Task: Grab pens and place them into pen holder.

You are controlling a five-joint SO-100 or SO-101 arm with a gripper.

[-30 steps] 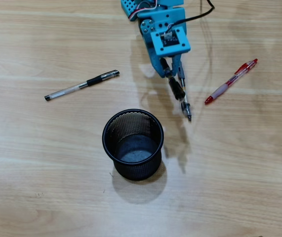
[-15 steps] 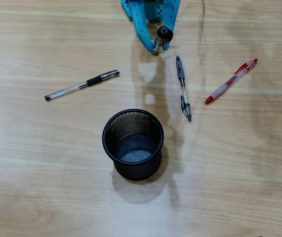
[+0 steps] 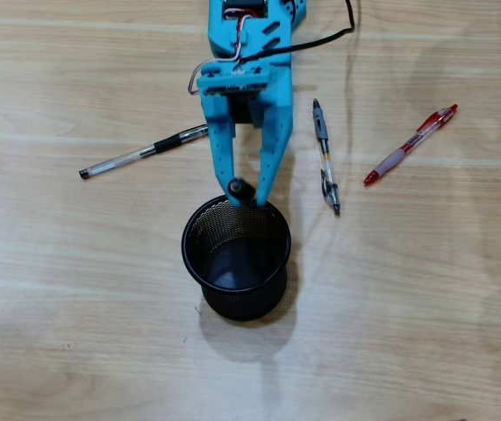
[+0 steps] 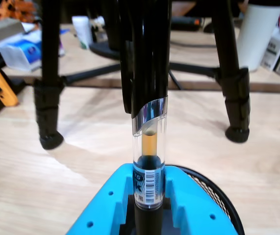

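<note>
Overhead, the blue gripper hangs above the twelve o'clock rim of the black mesh pen holder, its fingers clenched on a clear-barrelled pen held upright, seemingly near vertical, seen end-on from above. A second pen lies at the holder's one o'clock, long axis running twelve to six. The red-and-clear pen lies further out at two o'clock, slanting. Another clear pen lies at ten o'clock, partly under the arm.
</note>
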